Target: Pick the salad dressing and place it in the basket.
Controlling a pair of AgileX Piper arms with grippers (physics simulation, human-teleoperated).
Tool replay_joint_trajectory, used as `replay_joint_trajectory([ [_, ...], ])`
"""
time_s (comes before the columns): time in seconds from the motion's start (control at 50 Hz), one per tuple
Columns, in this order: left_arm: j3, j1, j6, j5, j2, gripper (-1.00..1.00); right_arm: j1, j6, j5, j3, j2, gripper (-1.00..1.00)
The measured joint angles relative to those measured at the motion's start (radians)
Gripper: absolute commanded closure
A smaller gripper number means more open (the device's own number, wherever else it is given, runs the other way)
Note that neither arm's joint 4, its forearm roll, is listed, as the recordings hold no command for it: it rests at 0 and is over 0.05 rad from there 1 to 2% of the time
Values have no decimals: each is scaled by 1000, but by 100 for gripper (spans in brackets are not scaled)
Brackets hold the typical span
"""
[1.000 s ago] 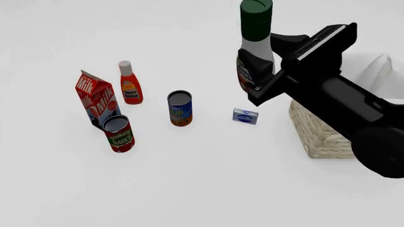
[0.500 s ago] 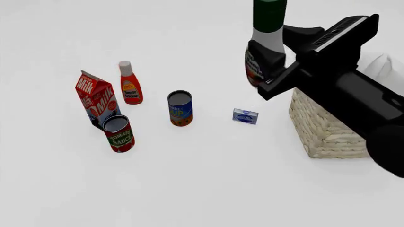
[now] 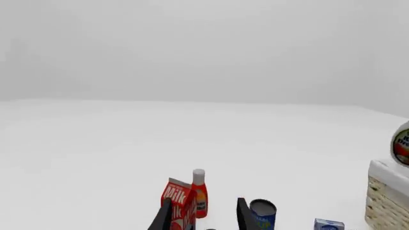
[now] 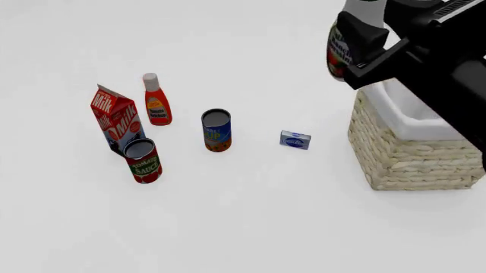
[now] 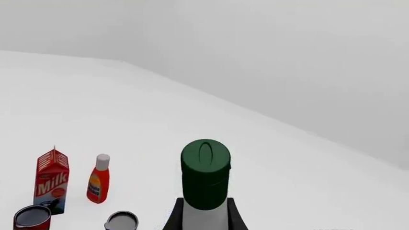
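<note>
Since the earlier frame, right gripper (image 4: pixel 363 42) is carrying salad dressing (image 4: pixel 343 48), clamped, toward basket (image 4: pixel 414 156).

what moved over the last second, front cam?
The right gripper, shut on the salad dressing, carried it up and to the right, from left of the basket to by its far-left corner; the cap now runs off the top of the picture. Nothing was let go. The milk carton, ketchup bottle, both cans and small box stayed put.
</note>
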State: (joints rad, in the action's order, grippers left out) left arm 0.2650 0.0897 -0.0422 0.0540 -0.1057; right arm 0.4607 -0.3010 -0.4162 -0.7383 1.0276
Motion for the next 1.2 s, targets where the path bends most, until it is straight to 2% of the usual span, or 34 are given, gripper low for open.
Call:
replay_joint_trajectory([
  [0.18,-144,-65,17,80,63,-100,-61,12,8,-20,-28,100],
  [0.38,-221,-113,21,109,90,-100,-140,27,11,-44,-40,100],
  [0.8,-260,-163,30,90,104,-100,-358,69,15,-88,-3,100],
  [1.2,-264,-182,57,48,105,-100,-545,76,-29,-121,114,100],
])
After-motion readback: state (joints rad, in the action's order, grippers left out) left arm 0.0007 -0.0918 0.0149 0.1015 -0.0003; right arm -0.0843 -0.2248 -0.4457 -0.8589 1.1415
